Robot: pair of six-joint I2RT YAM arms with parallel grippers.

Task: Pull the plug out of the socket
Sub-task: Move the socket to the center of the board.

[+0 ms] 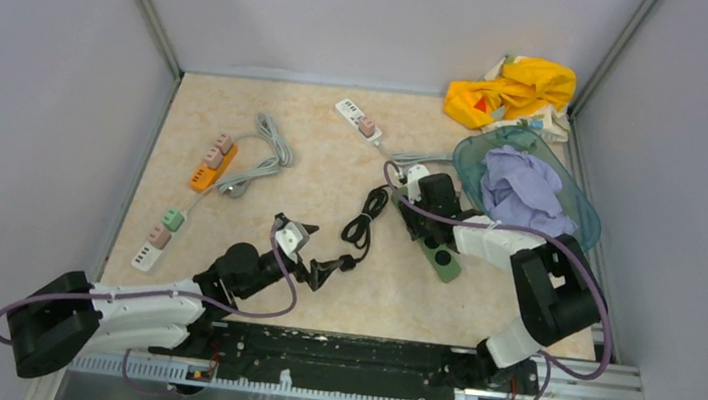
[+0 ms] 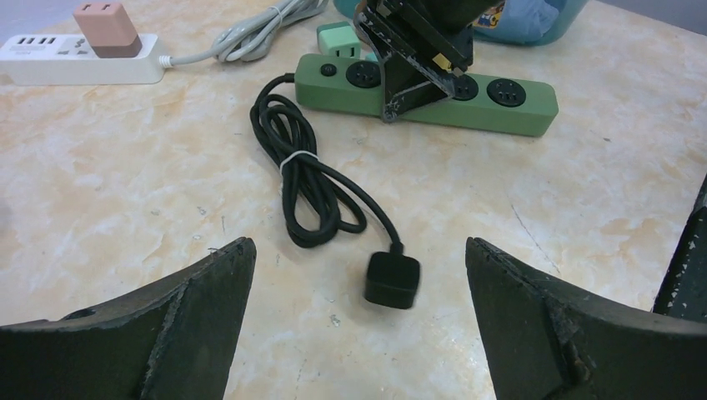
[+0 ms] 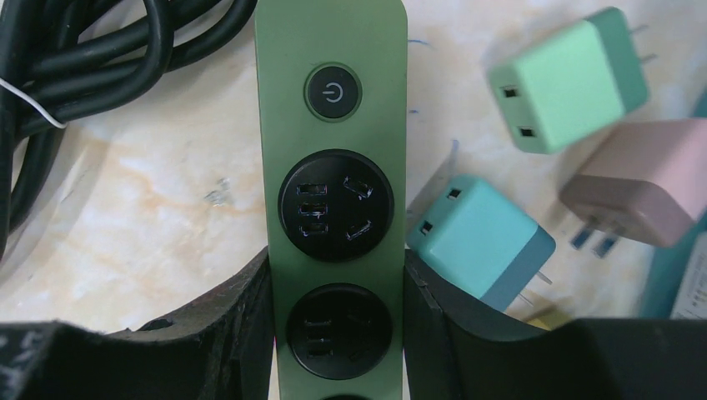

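Note:
A green power strip (image 1: 443, 258) lies on the table, and my right gripper (image 3: 338, 275) is shut across its width, fingers (image 3: 250, 312) pressed on both long sides. The round black sockets (image 3: 335, 206) that show in the right wrist view hold nothing. A black plug (image 2: 393, 279) lies loose on the table at the end of a tied black cord (image 2: 304, 179). My left gripper (image 2: 358, 243) hovers well above it, open wide, the plug below its fingers and touching neither. Seen from above, the left gripper (image 1: 327, 269) sits left of the strip.
Loose green (image 3: 571, 83), teal (image 3: 479, 237) and pink (image 3: 642, 183) adapters lie right of the strip. A white strip with a pink adapter (image 1: 357, 118), an orange strip (image 1: 211, 166) and another white strip (image 1: 151, 249) lie further off. A teal basket (image 1: 571, 200) and yellow cloth (image 1: 508, 92) sit at the back right.

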